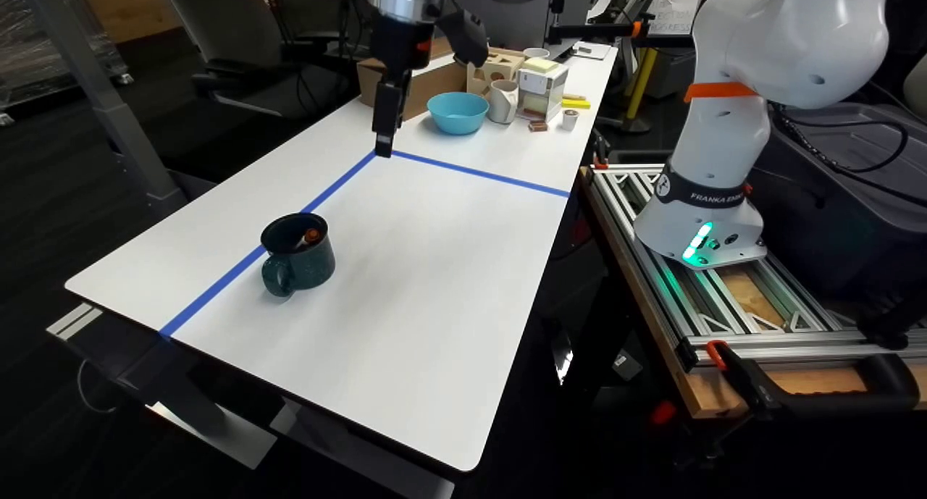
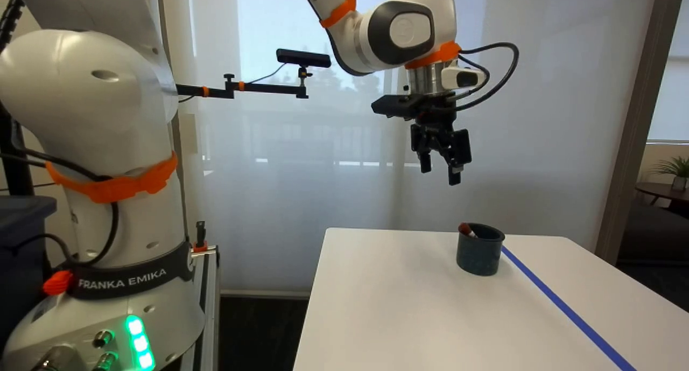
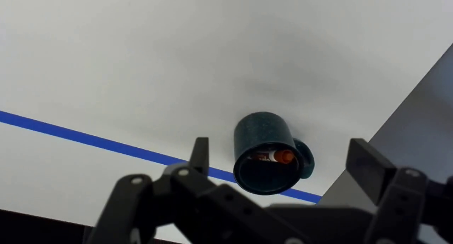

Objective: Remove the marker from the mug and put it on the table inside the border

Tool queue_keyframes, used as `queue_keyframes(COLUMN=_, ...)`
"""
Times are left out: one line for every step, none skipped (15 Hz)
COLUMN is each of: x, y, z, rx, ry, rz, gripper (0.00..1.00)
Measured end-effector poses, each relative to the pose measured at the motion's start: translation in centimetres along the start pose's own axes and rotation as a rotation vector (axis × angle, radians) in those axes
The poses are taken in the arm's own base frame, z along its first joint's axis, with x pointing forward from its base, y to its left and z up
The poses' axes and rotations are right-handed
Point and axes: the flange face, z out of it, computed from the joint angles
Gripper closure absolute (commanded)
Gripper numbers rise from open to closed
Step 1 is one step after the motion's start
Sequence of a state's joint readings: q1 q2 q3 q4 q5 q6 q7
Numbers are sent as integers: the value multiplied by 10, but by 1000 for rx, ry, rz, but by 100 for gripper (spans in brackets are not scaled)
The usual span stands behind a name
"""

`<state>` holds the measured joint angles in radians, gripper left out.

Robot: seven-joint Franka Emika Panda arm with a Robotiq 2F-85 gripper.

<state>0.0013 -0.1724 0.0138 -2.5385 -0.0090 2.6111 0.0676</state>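
In an exterior view, I read the tool (image 2: 440, 173) as unloaded: its fingers (image 2: 455, 176) are parted and hold nothing. It hangs over the surface (image 2: 387, 301), well above the mug (image 2: 478, 257), which stands upright. The marker (image 2: 467, 230) leans inside the mug, its upper end toward the side facing the robot's base (image 2: 115, 306). From the tool, the marker lies below and, by my estimate, slightly outward from the base.

In an exterior view, I check the mug against the blue border line (image 1: 219, 289): it stands just inside. The marker's orange end shows within the mug. The fingers overlap at this angle, so I cannot read their gap here.

In the wrist view, the fingers stand wide apart, to either side of the mug in line of sight only; neither touches it. The marker's visible length runs nearly left to right, orange end toward the handle (image 3: 307, 159). This is the controlling relation: the marker's axis appears close to the line along which the fingers close, not across it. Before lowering, I judge a rotation of the tool by roughly a quarter turn advisable, so that the fingers straddle the marker's sides. Without it, a finger could strike the mug or slip off the marker's end.
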Motion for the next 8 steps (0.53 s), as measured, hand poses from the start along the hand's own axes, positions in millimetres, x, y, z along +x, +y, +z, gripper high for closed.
queue_keyframes(x=4, y=-5, z=8, rx=2, ry=10, rz=22, gripper=0)
queue_keyframes(x=9, y=-8, z=15, rx=6, ry=24, rz=44, gripper=0)
queue_keyframes(x=14, y=-11, z=21, rx=10, ry=38, rz=68, gripper=0)
queue_keyframes(x=20, y=-13, z=27, rx=13, ry=51, rz=92, gripper=0)
queue_keyframes(x=27, y=-15, z=33, rx=17, ry=63, rz=114, gripper=0)
queue_keyframes(x=33, y=-16, z=38, rx=19, ry=72, rz=134, gripper=0)
queue_keyframes(x=40, y=-17, z=43, rx=21, ry=79, rz=152, gripper=0)
queue_keyframes(x=46, y=-18, z=48, rx=22, ry=84, rz=166, gripper=0)
